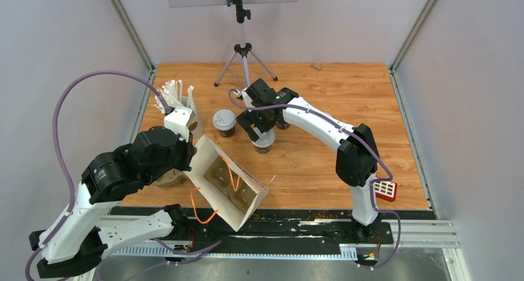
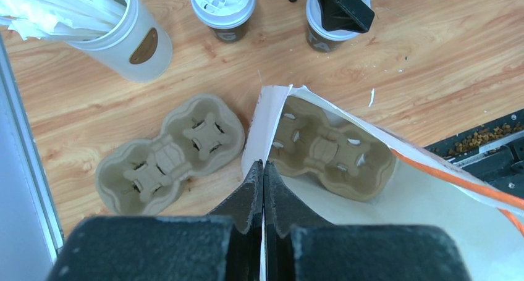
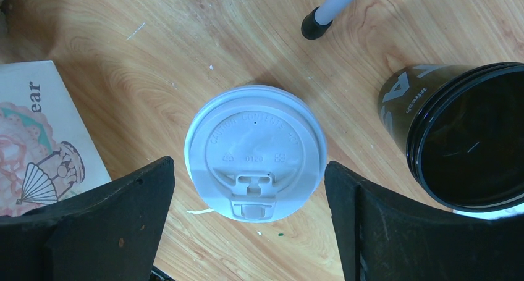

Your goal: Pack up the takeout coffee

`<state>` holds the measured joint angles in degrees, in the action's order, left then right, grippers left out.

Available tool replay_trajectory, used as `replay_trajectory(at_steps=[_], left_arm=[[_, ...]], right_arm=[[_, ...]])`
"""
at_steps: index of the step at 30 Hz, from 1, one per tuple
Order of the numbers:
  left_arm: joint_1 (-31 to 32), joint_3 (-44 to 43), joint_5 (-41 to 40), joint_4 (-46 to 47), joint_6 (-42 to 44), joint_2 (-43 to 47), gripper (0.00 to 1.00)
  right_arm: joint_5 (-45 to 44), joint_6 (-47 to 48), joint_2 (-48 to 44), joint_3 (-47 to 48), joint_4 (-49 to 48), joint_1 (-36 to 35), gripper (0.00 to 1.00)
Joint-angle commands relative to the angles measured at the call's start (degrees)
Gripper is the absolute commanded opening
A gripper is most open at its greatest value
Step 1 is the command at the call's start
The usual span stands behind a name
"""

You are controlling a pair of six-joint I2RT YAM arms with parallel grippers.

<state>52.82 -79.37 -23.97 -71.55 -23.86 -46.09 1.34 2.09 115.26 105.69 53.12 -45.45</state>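
Since the right gripper point(image 3: 248, 170) hangs straight above a lidded cup point(image 3: 255, 139), the coming move looks like a plain drop and squeeze. The cup stands upright, its axis in line with the approach. Its lid sits centred between the fingers, one at 9 o'clock and one at 3, both apart from it. Those jaws stand wide and hold nothing. An open cup point(image 3: 469, 139) stands near at 3 o'clock, leaving that finger little room. From above, the bag point(image 2: 262, 123) lies toward 7 o'clock of the lidded cup, with a carrier point(image 2: 327, 148) inside. The left gripper point(image 2: 264, 170) is clamped on the bag's rim, so the right arm is nearer.
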Motion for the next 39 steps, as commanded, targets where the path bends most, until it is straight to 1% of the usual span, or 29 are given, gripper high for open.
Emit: replay_trajectory(at_steps=[1,7,17,28,31,39], left_arm=[[-0.2,-0.8,-0.3,2.8,1.0,-0.5,0.00],[-0.2,-0.5,-0.1,3.3,0.8,-0.7,0.00],[-0.2,-0.6,-0.2,3.3,0.7,-0.3,0.00],[-0.2,-0.9,-0.4,3.0,0.5,-0.3,0.00],[-0.2,-0.7,-0.6,3.0,-1.0,-0.6,0.00],[-0.2,-0.5,4.0,7.2,-5.5,-4.3,0.00]], right_arm=[[-0.4,0.6,0.3,0.9,0.1,-0.2,0.91],[-0.1,0.5,0.9,0.7,0.0,-0.1,0.88],[-0.6,-0.1,1.5,0.0,0.4,-0.1,0.88],[-0.7,-0.4,1.3,-0.6,0.2,0.0,0.76],[-1.2,-0.3,0.7,-1.0,0.5,0.0,0.75],[-1.3,-0.6,-3.5,-4.5,1.4,1.5,0.74]])
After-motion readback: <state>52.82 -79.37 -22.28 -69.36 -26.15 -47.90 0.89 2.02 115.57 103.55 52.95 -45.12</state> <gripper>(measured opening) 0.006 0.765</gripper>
